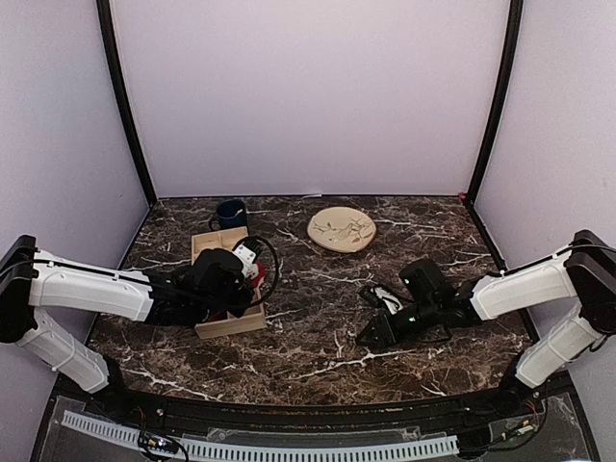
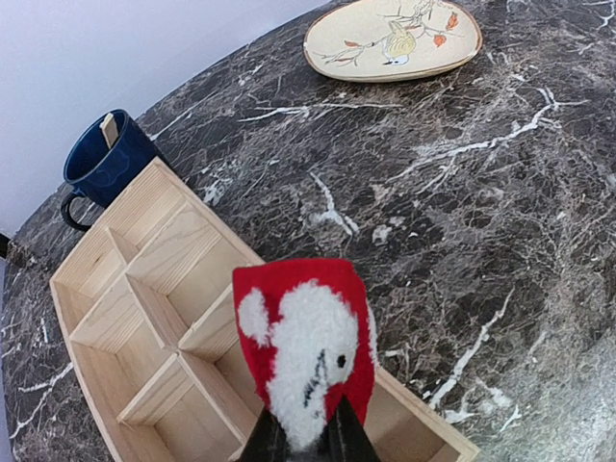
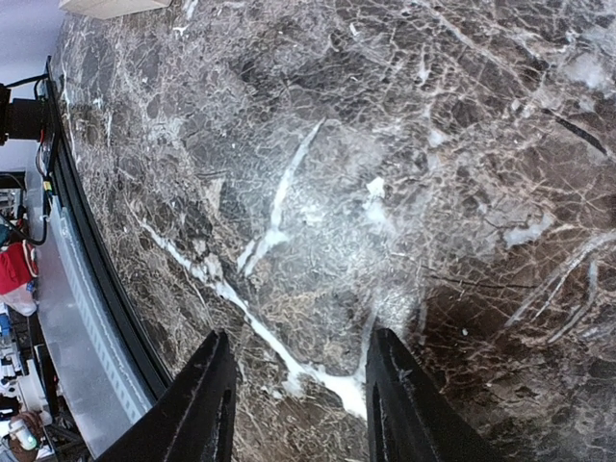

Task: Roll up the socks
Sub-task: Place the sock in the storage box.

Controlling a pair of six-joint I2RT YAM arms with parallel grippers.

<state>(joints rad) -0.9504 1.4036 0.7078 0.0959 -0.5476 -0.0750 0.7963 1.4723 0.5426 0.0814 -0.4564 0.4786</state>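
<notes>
Socks (image 2: 303, 337), seen as one red bundle, are pinched in the clenched left hand (image 2: 306, 440) above the wooden tray (image 2: 144, 279) on the left, probably so the bundle can be lowered into a compartment. The right hand (image 3: 298, 404) is poised released and empty over the tabletop (image 3: 385, 144).

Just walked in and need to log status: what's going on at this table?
The left hand is shut on a bright red fabric sock with a fuzzy white patch, holding it above the light wooden divided tray, whose visible compartments look empty except for something red in one at the front. The right hand is open over the dark marble tabletop, holding nothing. A dark blue mug and an oval beige plate with a bird drawing sit farther back. Whether the sock is rolled, I cannot tell.
</notes>
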